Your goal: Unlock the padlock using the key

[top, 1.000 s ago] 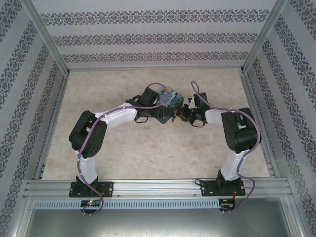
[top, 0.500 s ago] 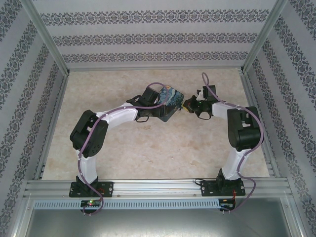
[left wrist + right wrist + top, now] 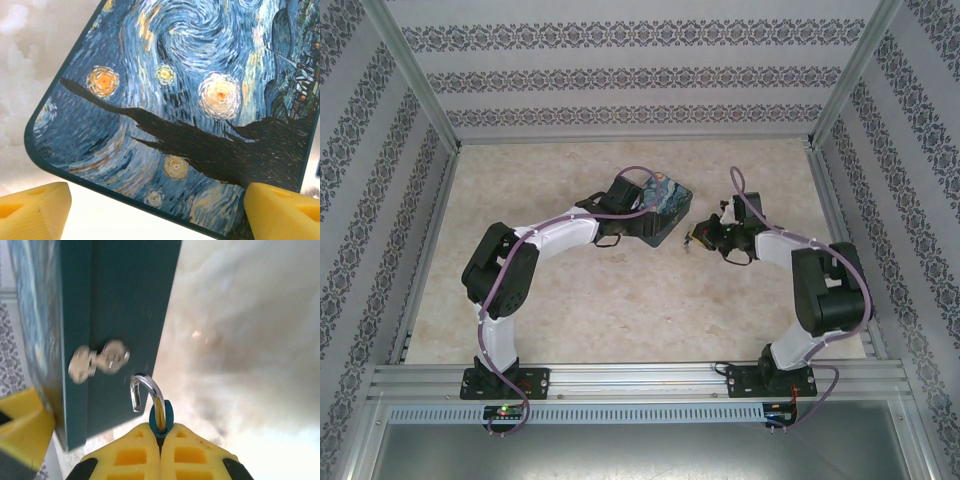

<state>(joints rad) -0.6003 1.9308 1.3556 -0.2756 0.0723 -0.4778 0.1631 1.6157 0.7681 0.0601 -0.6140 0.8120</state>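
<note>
Table: wide beige marbled table (image 3: 570,300), closed in on three sides by walls papered in grey patterned bands (image 3: 640,75)
Left arm: white-and-black jointed arm (image 3: 560,235) bent in from the left, its wrist over the near-left corner of the tin
Right arm: matching white-and-black arm (image 3: 820,290) bent in from the right, its wrist low over the table just right of the tin
Tin: flat rectangular teal-blue metal tin (image 3: 668,198) with rounded corners and a lid printed with a swirling night-sky painting (image 3: 190,100); it lies near the table's middle, between the two hands; the right wrist view shows its plain dark teal side wall (image 3: 120,300)
Left hand: the left hand (image 3: 155,202) stands wide and released; its yellow fingers (image 3: 35,212) frame the tin's near corner, the left one clear of the edge and the right one at the rim
Right hand: the right hand (image 3: 161,435) is clenched, its yellow pads pressed together on the padlock's body; from above it sits just right of the tin (image 3: 702,238)
Padlock: small blue padlock with a curved silver shackle (image 3: 161,419), pinched upright at the right hand's tips and close beside the tin's side wall; one shackle leg enters the body, the other end hangs free
Metal pieces: two pale round metal pieces (image 3: 97,361) against the tin's side wall, just above the shackle, too blurred to name
</note>
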